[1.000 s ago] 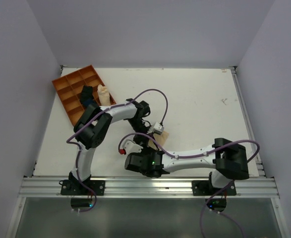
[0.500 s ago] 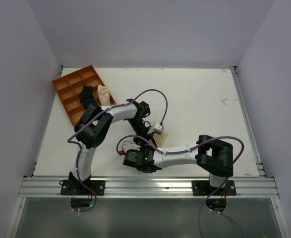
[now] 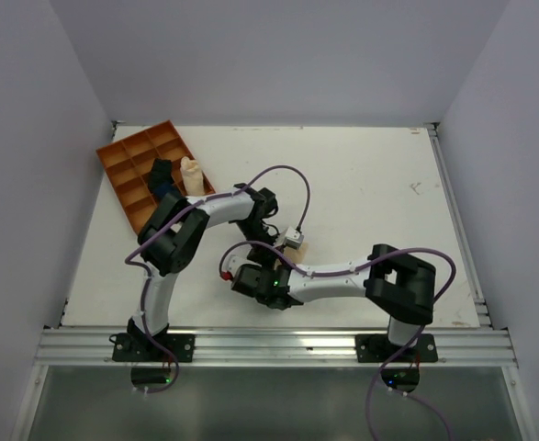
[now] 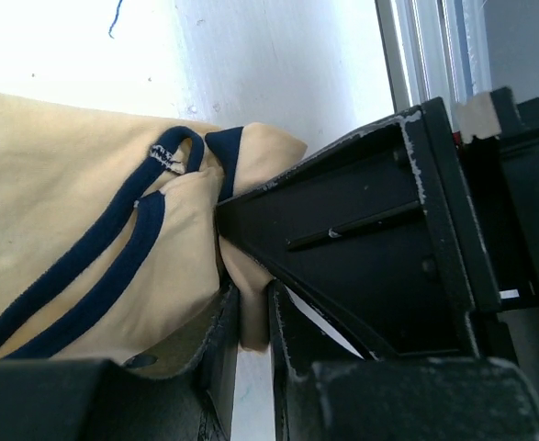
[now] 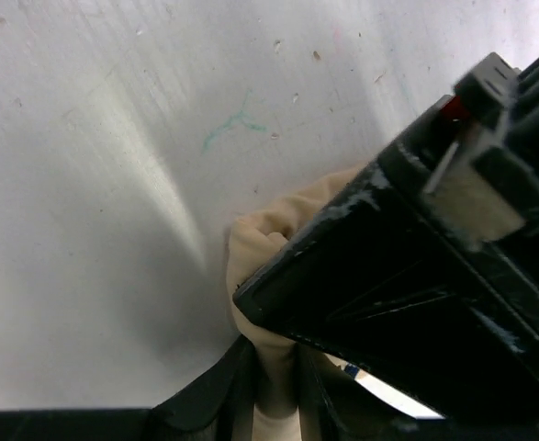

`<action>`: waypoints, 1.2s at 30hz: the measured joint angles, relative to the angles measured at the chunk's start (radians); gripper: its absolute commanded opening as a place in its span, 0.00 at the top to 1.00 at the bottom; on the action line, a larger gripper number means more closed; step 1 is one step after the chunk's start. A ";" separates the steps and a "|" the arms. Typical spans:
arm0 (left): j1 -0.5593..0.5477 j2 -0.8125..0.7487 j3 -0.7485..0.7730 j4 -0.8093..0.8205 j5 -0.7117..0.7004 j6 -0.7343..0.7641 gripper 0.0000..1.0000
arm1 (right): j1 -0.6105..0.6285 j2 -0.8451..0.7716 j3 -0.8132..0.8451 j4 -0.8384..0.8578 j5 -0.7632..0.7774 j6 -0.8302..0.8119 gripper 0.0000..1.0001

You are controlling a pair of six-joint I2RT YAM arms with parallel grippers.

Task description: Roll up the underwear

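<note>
The underwear (image 4: 85, 211) is a beige cloth with dark edge bands, lying bunched on the white table. In the top view only a small patch of the underwear (image 3: 303, 249) shows between the arms. My left gripper (image 4: 251, 317) is shut on a fold at the cloth's edge. My right gripper (image 5: 274, 390) is shut on a beige fold (image 5: 260, 248) of the same underwear, right beside the left one. In the top view the left gripper (image 3: 271, 250) and the right gripper (image 3: 258, 268) meet over the cloth at the table's middle front and hide most of it.
An orange compartment tray (image 3: 122, 175) stands at the back left, holding a dark blue roll (image 3: 162, 173) and a cream roll (image 3: 191, 172). The table's near rail (image 3: 278, 344) runs just in front of the right arm's wrist.
The right arm has lowered its gripper, close beside the left gripper. The left arm has barely moved. Less of the cloth shows now.
</note>
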 measured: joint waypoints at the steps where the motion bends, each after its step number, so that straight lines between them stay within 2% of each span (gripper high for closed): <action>1: 0.001 0.000 -0.001 0.001 0.001 0.000 0.76 | -0.015 -0.006 -0.001 0.001 -0.018 0.003 0.75; 7: 0.021 -0.029 -0.034 0.026 0.012 -0.001 0.67 | -0.062 -0.047 -0.039 0.053 -0.114 0.031 0.77; 18: 0.072 -0.129 -0.134 0.132 -0.007 -0.043 0.65 | -0.100 -0.084 -0.093 0.169 -0.204 0.060 0.79; 30: 0.096 -0.196 -0.161 0.216 -0.012 -0.126 0.65 | -0.120 -0.091 -0.108 0.221 -0.261 0.079 0.80; 36: 0.205 -0.324 -0.266 0.364 -0.052 -0.266 0.65 | -0.137 -0.106 -0.139 0.286 -0.322 0.111 0.81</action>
